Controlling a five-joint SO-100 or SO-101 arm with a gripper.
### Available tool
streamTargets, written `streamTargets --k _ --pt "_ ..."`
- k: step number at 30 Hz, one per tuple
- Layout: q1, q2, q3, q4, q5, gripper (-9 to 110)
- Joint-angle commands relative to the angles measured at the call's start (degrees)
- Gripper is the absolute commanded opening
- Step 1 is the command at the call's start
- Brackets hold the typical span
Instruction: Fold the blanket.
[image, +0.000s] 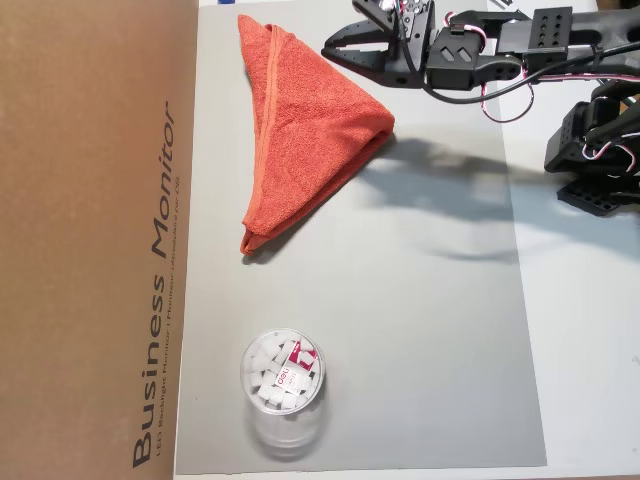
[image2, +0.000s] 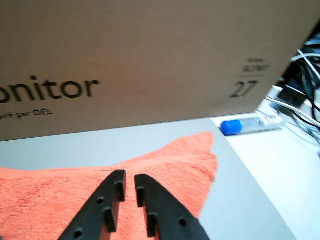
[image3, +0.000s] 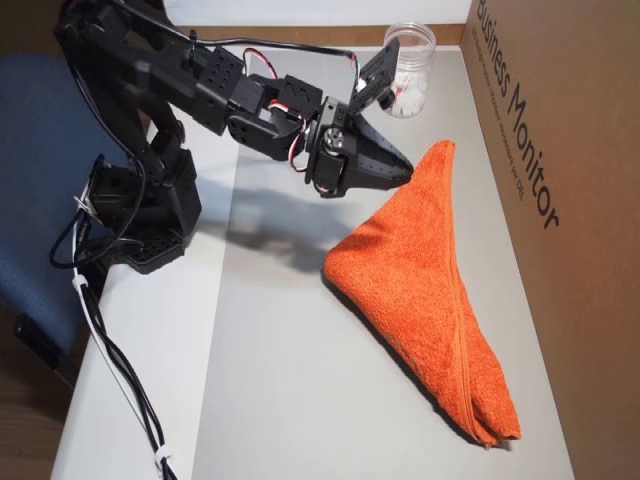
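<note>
The blanket (image: 310, 120) (image3: 420, 270) is an orange-red terry towel lying folded into a triangle on the grey mat, next to the cardboard box. My black gripper (image: 330, 48) (image3: 405, 172) hangs over one end of the triangle, well above the cloth. In the wrist view the gripper (image2: 129, 176) has its two fingers nearly together with nothing between them, and the blanket (image2: 165, 165) lies below and ahead of the tips.
A large cardboard monitor box (image: 90, 240) (image3: 570, 150) walls off one side of the mat (image: 420, 330). A clear plastic jar (image: 282, 375) (image3: 408, 60) with white pieces stands at the far end. A blue-capped tube (image2: 232, 126) and cables (image2: 300, 95) lie beyond the mat. The arm base (image3: 140, 210) sits at the table edge.
</note>
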Motion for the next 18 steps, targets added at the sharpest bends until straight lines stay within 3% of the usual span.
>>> streamTargets --k 1,11,18 --pt "3.25 3.52 -0.26 3.08 0.7 0" --pt "15.21 2.29 -0.18 10.11 0.62 0" --pt "16.35 -5.1 -1.67 10.55 0.62 0"
